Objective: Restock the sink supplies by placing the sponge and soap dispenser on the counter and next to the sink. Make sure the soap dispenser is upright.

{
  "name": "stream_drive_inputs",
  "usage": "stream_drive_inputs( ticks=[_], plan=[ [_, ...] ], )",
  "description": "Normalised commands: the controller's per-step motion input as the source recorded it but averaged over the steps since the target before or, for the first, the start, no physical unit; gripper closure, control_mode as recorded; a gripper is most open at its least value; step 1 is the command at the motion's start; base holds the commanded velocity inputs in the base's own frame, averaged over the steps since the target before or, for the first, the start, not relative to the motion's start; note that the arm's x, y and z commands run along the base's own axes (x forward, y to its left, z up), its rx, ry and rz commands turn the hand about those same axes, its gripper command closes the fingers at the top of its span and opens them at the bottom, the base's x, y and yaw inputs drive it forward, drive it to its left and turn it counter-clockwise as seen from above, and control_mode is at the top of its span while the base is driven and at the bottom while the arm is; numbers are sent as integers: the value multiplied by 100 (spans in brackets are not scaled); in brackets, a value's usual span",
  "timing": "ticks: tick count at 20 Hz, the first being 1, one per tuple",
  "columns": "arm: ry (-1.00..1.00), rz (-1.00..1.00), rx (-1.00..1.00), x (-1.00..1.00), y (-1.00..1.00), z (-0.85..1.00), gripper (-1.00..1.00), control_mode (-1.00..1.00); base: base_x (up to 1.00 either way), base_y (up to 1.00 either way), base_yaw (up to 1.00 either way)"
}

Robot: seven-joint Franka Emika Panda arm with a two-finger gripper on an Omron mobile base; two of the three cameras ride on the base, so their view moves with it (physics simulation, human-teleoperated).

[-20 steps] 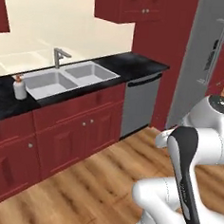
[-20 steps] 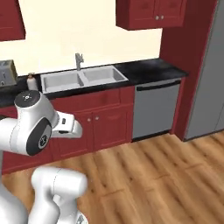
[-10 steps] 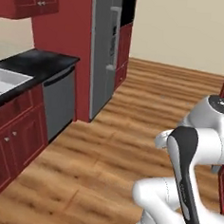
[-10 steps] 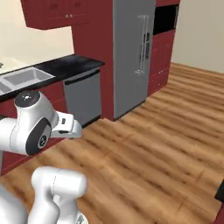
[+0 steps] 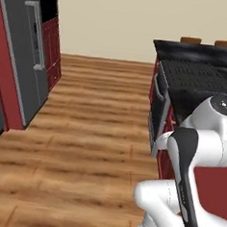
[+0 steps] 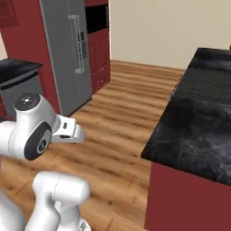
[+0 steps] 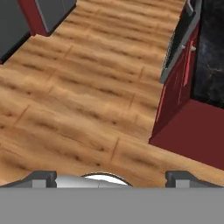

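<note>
The sponge, the soap dispenser and the sink are out of view. Of the counter [image 6: 13, 66], one black end shows at the far left of the right base view, over a grey dishwasher. My gripper [image 7: 112, 178] is open: its two dark fingertips [image 7: 43, 176] stand far apart at the bottom of the hand view, with nothing between them. It points down at bare wooden floor [image 7: 87, 87]. My arm is folded close to the base in both base views.
A wide black island slab with a cooktop [image 5: 198, 76] [image 6: 203, 113] stands on red cabinets at the right, its corner close to my arm. A tall grey fridge [image 6: 67, 49] [image 5: 23, 55] stands at the left. Open wooden floor [image 5: 96, 114] lies between them.
The whole picture has swung as the base turned: the sink counter slid out to the left and the island with the cooktop came in at the right. The arm keeps its folded pose.
</note>
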Motion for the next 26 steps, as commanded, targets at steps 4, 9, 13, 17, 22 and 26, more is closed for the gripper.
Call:
stream_drive_inputs(
  ticks=[4,9,13,17,22,26],
  plan=[
    [0,0,0,0,0,0,-100,100,0,-100,-22],
    [0,0,0,0,0,0,-100,100,0,-100,-15],
    [0,0,0,0,0,0,-100,100,0,-100,-12],
    [0,0,0,0,0,0,-100,100,0,-100,-11],
    [0,0,0,0,0,0,-100,100,0,-100,-11],
    [0,0,0,0,0,0,-100,100,0,-100,-10]
  ],
)
